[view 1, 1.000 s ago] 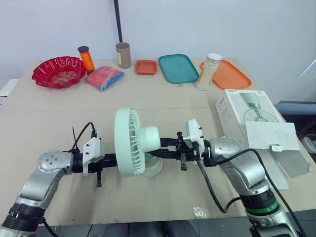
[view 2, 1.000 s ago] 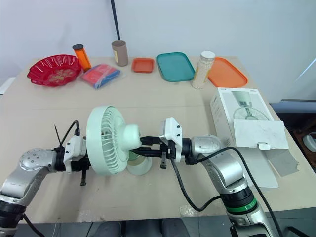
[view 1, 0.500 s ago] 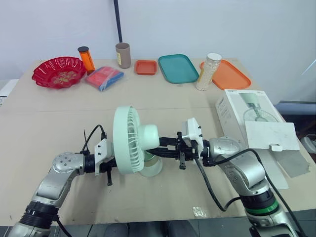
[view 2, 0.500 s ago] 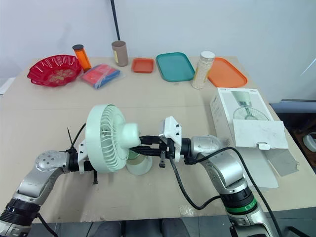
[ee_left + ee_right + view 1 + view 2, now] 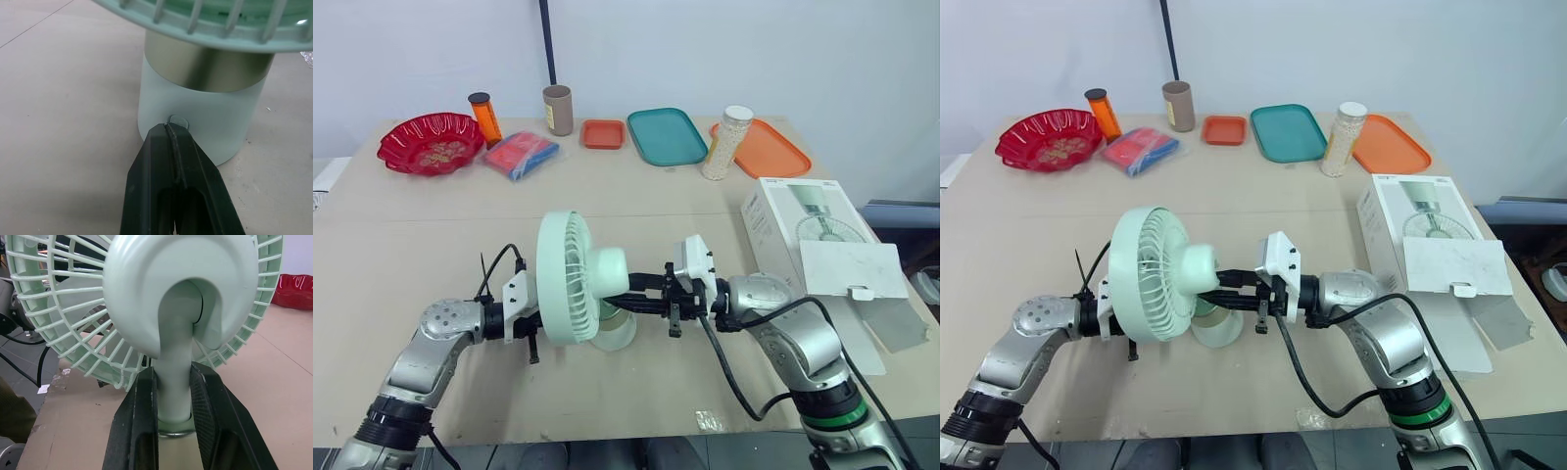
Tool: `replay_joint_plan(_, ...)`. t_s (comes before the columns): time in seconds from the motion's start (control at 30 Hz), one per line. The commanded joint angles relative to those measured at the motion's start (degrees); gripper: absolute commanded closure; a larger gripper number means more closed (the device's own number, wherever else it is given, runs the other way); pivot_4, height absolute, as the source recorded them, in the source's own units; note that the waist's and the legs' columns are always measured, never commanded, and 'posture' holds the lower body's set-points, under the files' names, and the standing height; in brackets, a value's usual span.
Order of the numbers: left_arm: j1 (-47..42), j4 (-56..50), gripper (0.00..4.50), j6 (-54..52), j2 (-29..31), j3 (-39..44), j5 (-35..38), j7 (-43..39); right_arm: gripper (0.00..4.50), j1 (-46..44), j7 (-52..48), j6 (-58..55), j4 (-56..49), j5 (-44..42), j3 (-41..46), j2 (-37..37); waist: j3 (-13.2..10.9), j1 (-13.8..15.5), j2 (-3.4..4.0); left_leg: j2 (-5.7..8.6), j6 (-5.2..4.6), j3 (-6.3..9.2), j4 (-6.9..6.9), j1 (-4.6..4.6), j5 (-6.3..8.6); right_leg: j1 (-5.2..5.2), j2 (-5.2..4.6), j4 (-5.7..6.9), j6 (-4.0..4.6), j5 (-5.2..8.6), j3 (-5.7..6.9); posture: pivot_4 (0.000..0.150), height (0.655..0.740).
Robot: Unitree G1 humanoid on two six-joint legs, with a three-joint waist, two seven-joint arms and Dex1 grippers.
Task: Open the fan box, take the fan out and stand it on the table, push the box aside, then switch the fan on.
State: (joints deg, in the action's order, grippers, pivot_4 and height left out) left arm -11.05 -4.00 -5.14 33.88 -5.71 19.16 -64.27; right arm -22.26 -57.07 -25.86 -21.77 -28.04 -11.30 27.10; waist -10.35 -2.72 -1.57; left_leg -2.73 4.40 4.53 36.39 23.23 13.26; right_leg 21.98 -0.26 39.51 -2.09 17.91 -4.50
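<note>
So, head view: fan [image 5: 573, 279] stands mid-worktop [image 5: 431, 225], fan box [image 5: 803, 235] over on the right. Left wrist view: left end effector [image 5: 169, 129] pinched closed, tip at the base's button [image 5: 177, 119]. Right wrist view: right end effector [image 5: 172, 376] clamps the fan's neck.

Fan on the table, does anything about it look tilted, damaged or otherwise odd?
Nothing stands out. The fan stands upright on its base, its neck clamped in the right pincer, and the shut left pincer points at its button. The box lies apart.
</note>
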Motion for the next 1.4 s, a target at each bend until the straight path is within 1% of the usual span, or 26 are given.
replay_joint_plan(0.03, 0.97, -5.74, 4.44, -1.58, 0.6, 0.84, 2.68, -0.35, 4.11, 0.07, 0.17, 0.56, -2.83, -1.32, 0.58, -0.07, 0.0, 0.0, 0.0, 0.0, 0.0, 0.0, 0.0, 0.0, 0.0, 0.0, 0.0, 0.0, 0.0, 0.0, 0.0, 0.15, 0.74)
replay_joint_plan(0.33, 4.0, -10.04, 4.44, -3.53, 1.64, 1.23, 3.67, -0.05, 4.11, -0.08, 0.2, 0.66, -2.29, -1.16, 0.58, -0.16, 0.01, 0.0, 0.02, 0.0, 0.0, 0.02, 0.0, -0.01, 0.0, -0.02, 0.0, -0.01, -0.01, 0.0, 0.02, 0.15, 0.74)
replay_joint_plan(0.63, 2.94, -9.71, 4.44, -4.42, 0.53, 0.91, 2.92, 1.5, 4.11, -0.02, 0.27, 0.14, -2.59, -1.46, 0.9, 0.19, 0.02, 0.02, 0.03, 0.02, 0.0, 0.04, 0.03, -0.03, 0.0, -0.07, -0.01, -0.01, -0.01, 0.01, 0.03, 0.15, 0.74)
replay_joint_plan(0.87, 1.72, -6.83, 4.44, -4.58, 2.05, 3.53, 2.92, 1.84, 4.11, -0.09, 0.22, 0.19, -2.36, -1.44, 0.84, 0.26, 0.02, 0.02, 0.03, 0.01, 0.0, 0.05, 0.03, -0.03, 0.0, -0.08, -0.01, -0.01, -0.01, 0.01, 0.03, 0.15, 0.74)
replay_joint_plan(1.4, 2.44, -7.26, 4.44, -4.35, 1.35, 1.98, 2.54, 1.38, 4.11, -0.21, 0.67, -0.48, -2.55, -1.9, 0.87, 0.13, 0.02, -0.02, 0.04, 0.01, -0.01, 0.05, 0.02, -0.05, 0.01, -0.08, 0.0, -0.01, -0.01, 0.01, 0.04, 0.15, 0.74)
